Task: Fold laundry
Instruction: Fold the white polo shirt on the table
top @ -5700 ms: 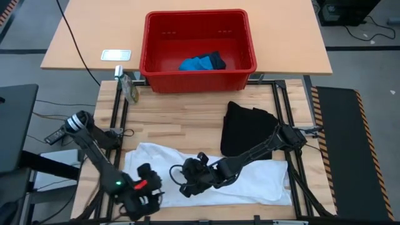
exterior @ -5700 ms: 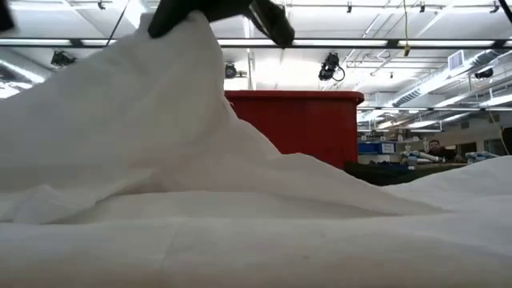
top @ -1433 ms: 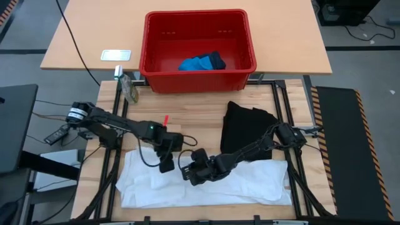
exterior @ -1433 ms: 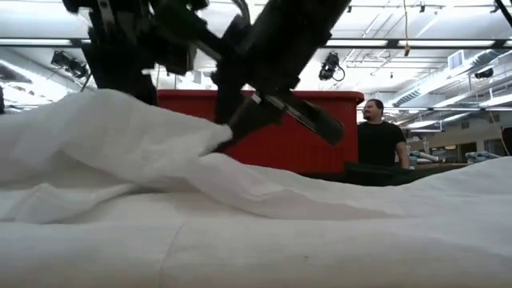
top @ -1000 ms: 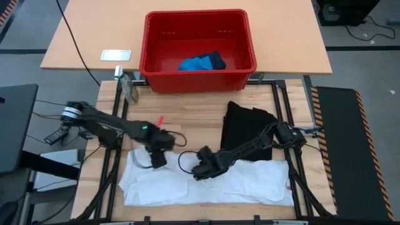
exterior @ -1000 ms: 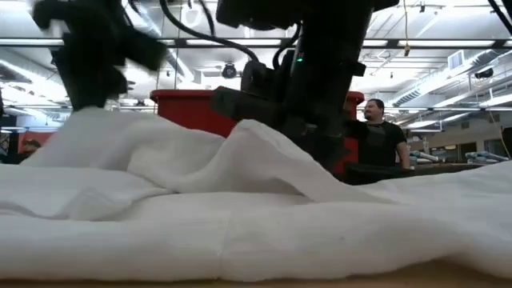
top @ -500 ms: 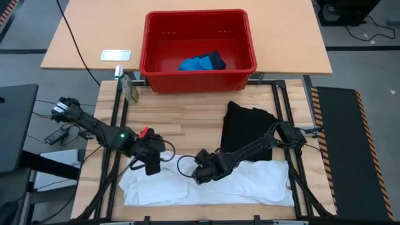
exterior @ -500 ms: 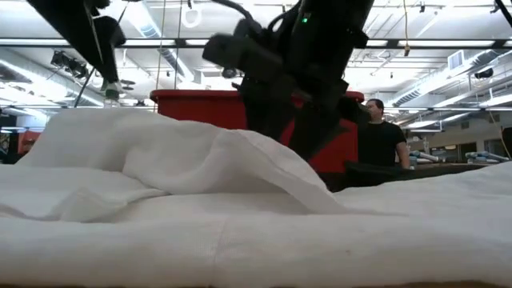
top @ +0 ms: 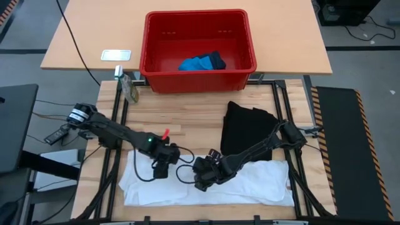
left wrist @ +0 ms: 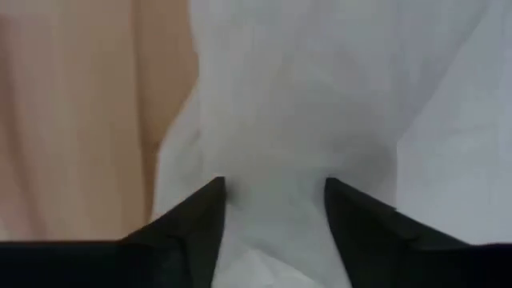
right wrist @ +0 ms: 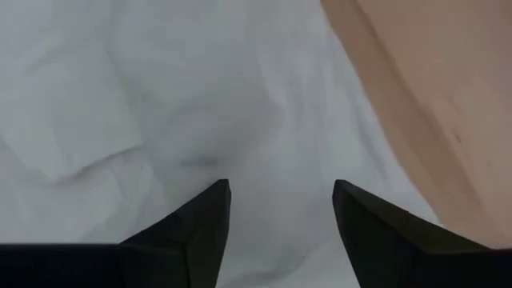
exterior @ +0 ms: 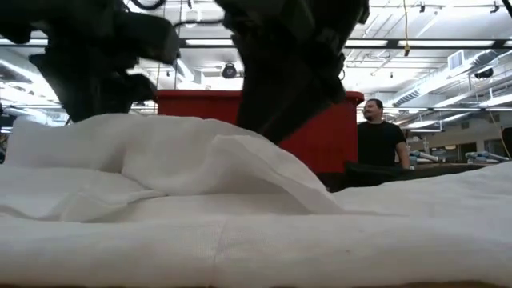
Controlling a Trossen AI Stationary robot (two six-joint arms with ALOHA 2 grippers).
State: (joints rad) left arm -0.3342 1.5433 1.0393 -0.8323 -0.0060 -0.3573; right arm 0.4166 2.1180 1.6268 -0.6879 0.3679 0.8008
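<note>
Wrist views alone show both tools [left wrist: 272, 200] [right wrist: 282, 200] spread, straddling the white garment [top: 250, 181].

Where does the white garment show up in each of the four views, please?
High view: white garment along the table's near edge, under both arms.
Low view: fills the foreground.
Left wrist view: between the dark fingers.
Right wrist view: covers most of the picture.
Shared landmark: red basket, also behind the cloth in the low view.
</note>
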